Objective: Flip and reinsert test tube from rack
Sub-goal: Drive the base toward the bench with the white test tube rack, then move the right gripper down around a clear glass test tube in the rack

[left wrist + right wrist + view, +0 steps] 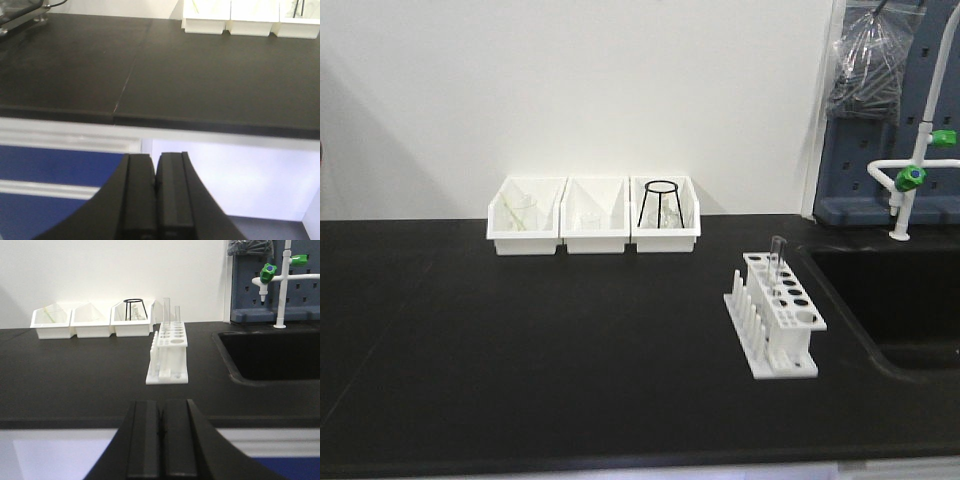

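The right gripper (pixel 161 405) is pressed closed with nothing between its black fingers, and it hangs just in front of the counter's (pixel 75 385) front edge. Straight ahead of it, well apart, stands the rack (pixel 168 357) on the black top, end-on to the gripper. A clear test tube (pixel 166 311) stands upright in a far hole, and a second clear tube (pixel 177 315) shows just to its right. The front camera makes out only one tube. Ahead and to the gripper's right lies the sink (pixel 270 357), with a green-knobbed tap (pixel 280 280) behind it.

The left gripper (pixel 156 159) is likewise closed and empty, held low before the counter edge. Three white bins (pixel 252 22) sit far ahead and to its right; the rightmost holds a black wire tripod stand (pixel 660 203).
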Tool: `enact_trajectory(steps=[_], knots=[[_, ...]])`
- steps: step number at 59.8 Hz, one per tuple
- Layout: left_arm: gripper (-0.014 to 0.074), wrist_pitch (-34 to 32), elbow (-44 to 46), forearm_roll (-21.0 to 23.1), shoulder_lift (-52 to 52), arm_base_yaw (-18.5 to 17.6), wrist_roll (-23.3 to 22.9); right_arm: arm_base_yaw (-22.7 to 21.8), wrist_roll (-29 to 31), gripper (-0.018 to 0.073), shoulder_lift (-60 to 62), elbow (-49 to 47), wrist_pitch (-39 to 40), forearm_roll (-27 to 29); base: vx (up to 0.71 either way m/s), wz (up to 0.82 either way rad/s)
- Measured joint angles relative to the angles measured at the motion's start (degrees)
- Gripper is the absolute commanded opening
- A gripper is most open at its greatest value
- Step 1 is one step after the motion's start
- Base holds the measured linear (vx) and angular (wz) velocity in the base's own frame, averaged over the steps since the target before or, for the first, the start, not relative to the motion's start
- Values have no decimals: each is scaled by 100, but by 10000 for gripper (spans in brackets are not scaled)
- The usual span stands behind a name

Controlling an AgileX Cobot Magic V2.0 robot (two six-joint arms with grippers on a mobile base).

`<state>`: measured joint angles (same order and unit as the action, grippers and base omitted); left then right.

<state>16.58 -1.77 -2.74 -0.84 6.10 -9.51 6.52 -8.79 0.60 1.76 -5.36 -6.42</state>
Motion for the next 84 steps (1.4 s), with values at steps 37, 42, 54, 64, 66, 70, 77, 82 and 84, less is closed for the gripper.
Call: enact_trajectory(steps=[37, 42, 54, 64, 66, 70, 77, 82, 84], knots=[[-6, 0, 0, 0, 0, 0, 0, 0, 0, -6, 0, 0, 0, 0, 46, 2], [-6, 0, 0, 0, 0, 0, 0, 0, 0, -6, 0, 0, 0, 0, 35, -2], [-6, 0, 0, 0, 0, 0, 0, 0, 0, -6, 0, 0, 0, 0, 26, -5], [-6, 0, 0, 0, 0, 0, 0, 0, 0, -6, 0, 0, 0, 0, 12, -2], [-6, 0, 0, 0, 0, 0, 0, 0, 0, -6, 0, 0, 0, 0, 7, 0], [-6, 0, 0, 0, 0, 0, 0, 0, 0, -6, 0, 0, 0, 0, 5, 2], [-6, 0, 0, 0, 0, 0, 0, 0, 0, -6, 0, 0, 0, 0, 2, 2], [-6, 0, 0, 0, 0, 0, 0, 0, 0, -6, 0, 0, 0, 0, 0, -1], [-6, 0, 0, 0, 0, 0, 0, 0, 0, -6, 0, 0, 0, 0, 0, -1]])
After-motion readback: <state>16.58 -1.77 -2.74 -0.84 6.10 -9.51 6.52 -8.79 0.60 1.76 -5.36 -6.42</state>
